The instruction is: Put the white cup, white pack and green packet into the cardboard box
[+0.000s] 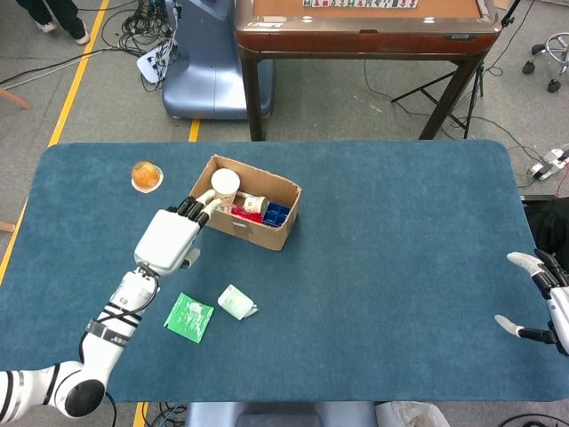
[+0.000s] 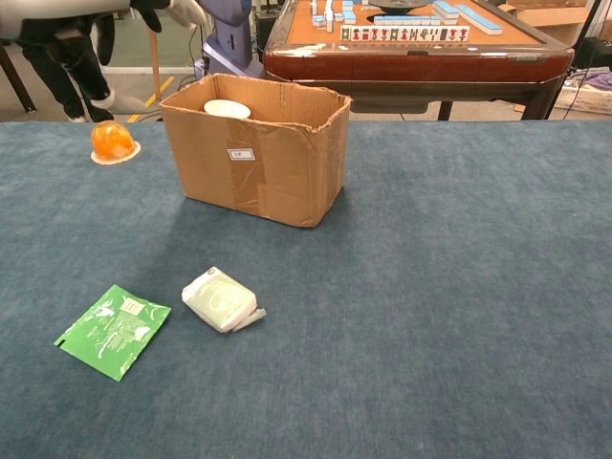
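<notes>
The white cup [image 1: 225, 182] is seen inside the cardboard box [image 1: 267, 229], at the box end nearest the far-left corner of the tabletop [image 1: 400, 267], with its round mouth or base turned upward; its long axis cannot be judged beyond that. The left robot hand [image 1: 169, 238] is held just beside the box's near-left wall with fingers extended and apart, nothing in it. The right robot hand [image 1: 538, 298] is held at the right edge of the tabletop, fingers spread, also holding nothing.

The white pack [image 2: 221, 300] lies flat toward the near-left part of the tabletop, its long axis running diagonally from near-right to far-left. The green packet [image 2: 113, 330] lies flat just beside it, closer to the left edge, its long axis pointing from the near-left toward the far-right.

Two risks are judged likely. Both remaining items are thin and flat, so a grasp could slide over them or push them along the cloth. The box could also be nudged or tipped by the left robot hand, given how near its wall the fingers are
</notes>
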